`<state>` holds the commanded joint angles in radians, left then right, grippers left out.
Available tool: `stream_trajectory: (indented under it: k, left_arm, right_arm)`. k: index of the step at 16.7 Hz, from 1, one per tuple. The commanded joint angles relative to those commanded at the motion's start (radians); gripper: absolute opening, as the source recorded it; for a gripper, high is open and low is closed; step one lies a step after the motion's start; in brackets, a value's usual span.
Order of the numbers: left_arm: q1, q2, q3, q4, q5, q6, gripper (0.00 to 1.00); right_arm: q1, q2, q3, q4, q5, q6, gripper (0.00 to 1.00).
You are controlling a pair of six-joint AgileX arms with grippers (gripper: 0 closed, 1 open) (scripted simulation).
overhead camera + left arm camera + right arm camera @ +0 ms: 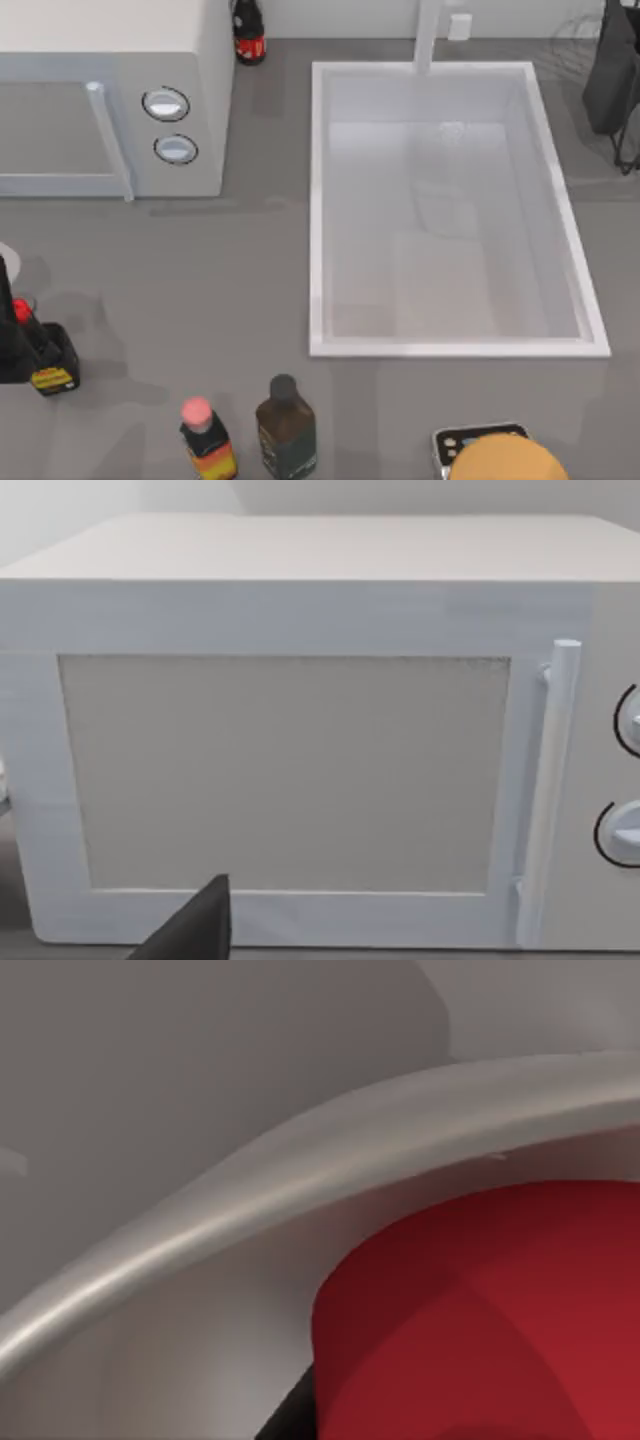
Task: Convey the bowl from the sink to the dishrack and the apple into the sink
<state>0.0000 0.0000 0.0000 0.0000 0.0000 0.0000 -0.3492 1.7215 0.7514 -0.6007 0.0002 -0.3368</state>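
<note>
Sink (318, 200) lying bare by the microwave (200, 100).
Apple (490, 1320) seen close against a pale curved rim in the right wrist view; grip on it impossible to tell. Dishrack (612, 80) just right of sink's far corner.

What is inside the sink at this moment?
From above, the sink holds no bowl and no apple, just its bare white floor below the tap. The right wrist view shows a red rounded surface beside a white rim.

White sink (318, 200) at table's right; red apple (500, 1320) beside a curved rim
</note>
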Motion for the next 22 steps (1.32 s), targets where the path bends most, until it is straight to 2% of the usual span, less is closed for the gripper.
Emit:
stream_trajectory:
  k: [7,15,16,19,22]
  left_arm:
    - [0.0,0.0,0.0,0.0,0.0,0.0,1.0]
    - [0.0,0.0,0.0,0.0,0.0,0.0,1.0]
    - [0.0,0.0,0.0,0.0,0.0,0.0,1.0]
    - [0.0,0.0,0.0,0.0,0.0,0.0,1.0]
    - [0.0,0.0,0.0,0.0,0.0,0.0,1.0]
  right_arm:
    - [0.0,0.0,0.0,0.0,0.0,0.0,0.02]
    - [0.0,0.0,0.0,0.0,0.0,0.0,0.0]
    - [-0.017,-0.135,-0.001,-0.114,-0.01,0.038,0.0]
    - [-0.018,-0.147,0.03,-0.154,-0.011,0.037,0.0]
    - [-0.022,-0.182,0.107,-0.276,-0.012,0.036,0.0]
